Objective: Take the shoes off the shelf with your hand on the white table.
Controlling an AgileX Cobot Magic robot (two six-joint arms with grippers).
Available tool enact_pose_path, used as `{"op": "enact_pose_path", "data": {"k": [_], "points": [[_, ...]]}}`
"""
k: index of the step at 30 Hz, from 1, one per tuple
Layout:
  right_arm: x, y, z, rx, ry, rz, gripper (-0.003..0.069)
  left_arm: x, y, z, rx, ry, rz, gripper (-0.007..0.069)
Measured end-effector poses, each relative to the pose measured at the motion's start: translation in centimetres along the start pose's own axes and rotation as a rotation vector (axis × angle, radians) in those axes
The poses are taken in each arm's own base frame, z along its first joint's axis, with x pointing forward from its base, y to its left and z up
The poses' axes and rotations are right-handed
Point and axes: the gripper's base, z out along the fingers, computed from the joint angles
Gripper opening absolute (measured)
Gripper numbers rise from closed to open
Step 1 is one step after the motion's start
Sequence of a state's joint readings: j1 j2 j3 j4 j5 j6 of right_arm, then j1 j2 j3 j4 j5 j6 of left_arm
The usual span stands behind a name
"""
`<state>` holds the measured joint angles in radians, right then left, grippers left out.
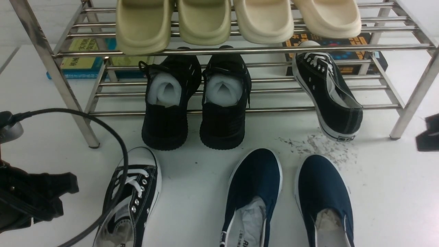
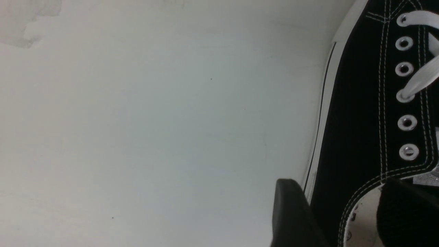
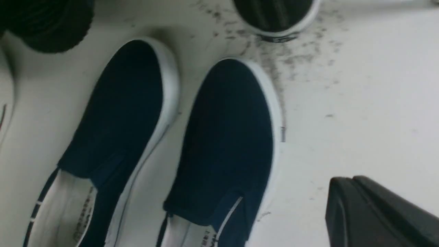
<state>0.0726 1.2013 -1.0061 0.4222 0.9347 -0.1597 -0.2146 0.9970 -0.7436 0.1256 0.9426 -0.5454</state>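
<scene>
At the lower left of the frame, the left gripper stands wide, its fingers raised clear of one sneaker lying on the table. At the right edge, the right gripper looks closed and empty. It is well apart from the other sneaker, which slants off the lower rails of the shelf.

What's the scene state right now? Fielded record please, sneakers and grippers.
shelf sneaker: on shelf lower tier, right end, heel past front rail
table sneaker: on white table, front left, off the shelf
left gripper: open, raised clear of table sneaker
right gripper: shut, empty, near navy slip-ons
remaining: shelf sneaker
</scene>
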Motion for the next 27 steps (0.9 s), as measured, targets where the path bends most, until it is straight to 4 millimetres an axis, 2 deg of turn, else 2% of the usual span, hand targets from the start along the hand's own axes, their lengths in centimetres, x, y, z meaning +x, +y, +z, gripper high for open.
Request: {"op": "enact_pose_path", "data": {"k": [4,7,9,12,18,25,27], "points": [[-2.5,2.5,2.4,-0.042,-0.007,-0.116,0.0052,0.0,0.0,0.0,0.000,-0.001,0.001,0.0368],[-3.7,3.4,2.9,-0.030,-0.044,-0.162,0.0080,-0.1,0.0,0.0,0.001,-0.006,0.002,0.0368],[-5.1,4.4,3.4,-0.004,-0.083,-0.204,0.0127,-0.1,0.0,0.0,0.004,-0.011,0.002,0.0368],[-6.2,5.0,4.8,0.034,-0.088,-0.231,0.0192,-0.1,0.0,0.0,0.005,-0.013,0.002,0.0368],[-7.7,4.4,8.6,0.123,-0.089,-0.231,0.0317,-0.2,0.1,0.0,-0.006,-0.020,0.011,0.0368],[-8.0,3.5,11.7,0.161,-0.069,-0.227,0.0335,-0.2,0.1,0.0,-0.013,-0.024,0.015,0.0368],[-8.1,3.1,13.3,0.169,-0.070,-0.233,0.0334,-0.2,0.1,0.0,-0.013,-0.025,0.015,0.0367]]}}
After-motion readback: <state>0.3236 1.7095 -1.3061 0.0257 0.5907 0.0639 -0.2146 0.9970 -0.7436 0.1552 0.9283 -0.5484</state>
